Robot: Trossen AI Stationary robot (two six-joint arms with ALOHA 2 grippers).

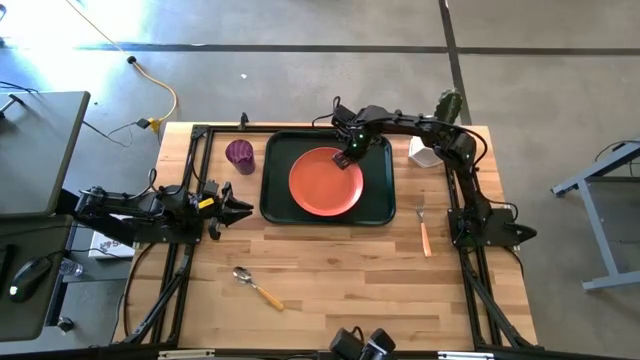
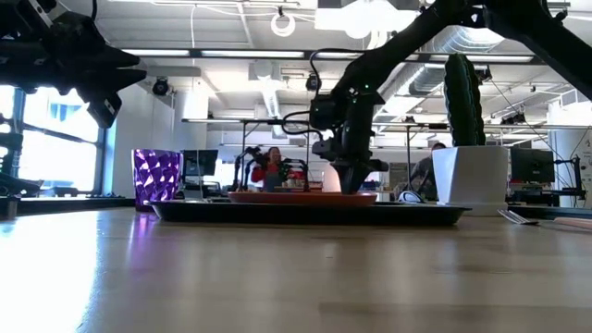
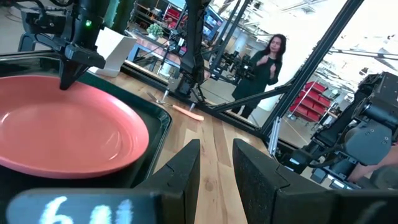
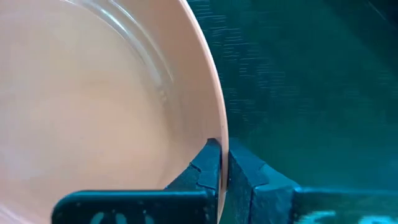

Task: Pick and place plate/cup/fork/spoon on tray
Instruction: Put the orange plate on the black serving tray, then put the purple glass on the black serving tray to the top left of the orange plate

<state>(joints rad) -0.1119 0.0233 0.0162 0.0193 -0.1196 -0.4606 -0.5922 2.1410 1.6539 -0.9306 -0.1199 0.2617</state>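
Observation:
The orange-red plate [image 1: 325, 182] lies in the dark green tray [image 1: 272, 205] at the table's far middle. My right gripper [image 1: 343, 158] is shut on the plate's far right rim; it also shows in the low view [image 2: 351, 185]. My left gripper [image 1: 238, 207] is open and empty just left of the tray, above the table. The purple cup [image 1: 240, 155] stands on the table left of the tray. The fork [image 1: 424, 232] lies on the table right of the tray. The spoon [image 1: 256, 285] lies near the front edge. My right gripper pinches the plate's rim [image 4: 217, 134] between its two fingers, one on the inner side and one on the outer side. The fingers come from above, pointing down. The plate lies about level in the tray [image 2: 277, 196].
A white pot with a green cactus [image 1: 425, 152] stands right of the tray's far corner, close under the right arm. Bare wood lies in front of the tray, between spoon and fork. A person [image 3: 264, 65] stands in the room beyond the table.

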